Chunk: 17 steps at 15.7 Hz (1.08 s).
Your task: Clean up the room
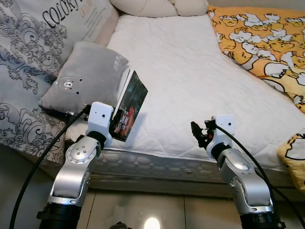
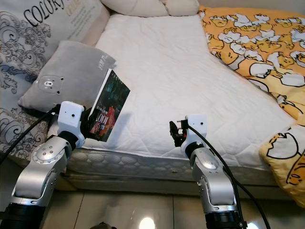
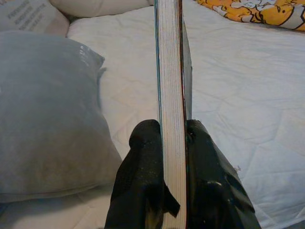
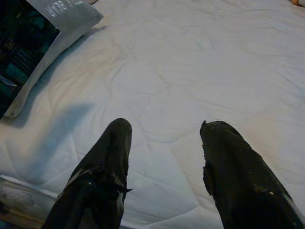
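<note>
Bedroom in a home, seen at the bedside.
Bed with white quilted mattress (image 1: 190,86) bare in the middle; orange cartoon-print blanket (image 1: 267,38) along one side; grey bear-face cushion (image 1: 83,78) and a large grey patterned pillow (image 1: 28,57) on the other; cream pillows (image 1: 162,6) at the head. Glossy tiled floor (image 1: 157,212) below.
</note>
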Tool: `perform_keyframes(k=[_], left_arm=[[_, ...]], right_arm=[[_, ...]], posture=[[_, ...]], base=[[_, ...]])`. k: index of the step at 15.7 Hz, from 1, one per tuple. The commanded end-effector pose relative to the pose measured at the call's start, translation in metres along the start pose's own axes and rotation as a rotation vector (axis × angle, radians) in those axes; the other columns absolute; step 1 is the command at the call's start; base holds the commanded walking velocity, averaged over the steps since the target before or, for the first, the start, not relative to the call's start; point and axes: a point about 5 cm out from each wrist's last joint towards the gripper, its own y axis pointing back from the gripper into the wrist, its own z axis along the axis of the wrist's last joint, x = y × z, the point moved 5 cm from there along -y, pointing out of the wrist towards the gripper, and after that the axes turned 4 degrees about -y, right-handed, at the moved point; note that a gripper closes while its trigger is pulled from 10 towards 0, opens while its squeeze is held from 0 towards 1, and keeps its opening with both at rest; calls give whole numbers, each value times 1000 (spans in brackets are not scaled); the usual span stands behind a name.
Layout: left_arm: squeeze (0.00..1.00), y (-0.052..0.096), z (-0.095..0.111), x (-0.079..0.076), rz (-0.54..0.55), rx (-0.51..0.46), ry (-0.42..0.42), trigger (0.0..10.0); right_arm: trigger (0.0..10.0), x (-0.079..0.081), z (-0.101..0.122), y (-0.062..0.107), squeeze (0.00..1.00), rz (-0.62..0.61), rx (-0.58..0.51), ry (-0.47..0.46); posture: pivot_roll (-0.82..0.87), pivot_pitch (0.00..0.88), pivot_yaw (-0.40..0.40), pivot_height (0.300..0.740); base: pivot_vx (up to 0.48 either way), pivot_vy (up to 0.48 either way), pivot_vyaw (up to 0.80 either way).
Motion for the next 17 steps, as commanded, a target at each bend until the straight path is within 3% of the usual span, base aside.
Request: perform_keyframes(k=[1, 3, 6, 8, 13, 17], left_arm=[[0, 0, 13, 0, -3, -46, -6, 10000], [0, 0, 13, 0, -6, -45, -4, 10000], [0, 0, 13, 0, -11, -45, -2, 10000], [0, 0, 13, -1, -16, -46, 1, 10000], [0, 0, 13, -3, -25, -46, 5, 10000], [0, 1, 12, -4, -29, -44, 5, 10000]], right_arm=[[10000, 0, 2, 1, 0, 0, -9, -3], [10000, 2, 3, 0, 0, 15, -9, 38], [10000, 3, 2, -1, 0, 19, 0, 72], [10000, -1, 1, 0, 0, -10, -5, 8], [10000, -1, -3, 1, 0, -10, 16, -4], [10000, -3, -2, 2, 0, -15, 5, 3]], posture=[[63, 0, 20, 740], [62, 0, 22, 740], [61, 0, 23, 740], [60, 0, 24, 740], [59, 0, 23, 740], [58, 0, 25, 740]], base=[[281, 0, 0], [289, 0, 0], [313, 0, 800], [345, 0, 0], [362, 0, 0], [366, 0, -391]])
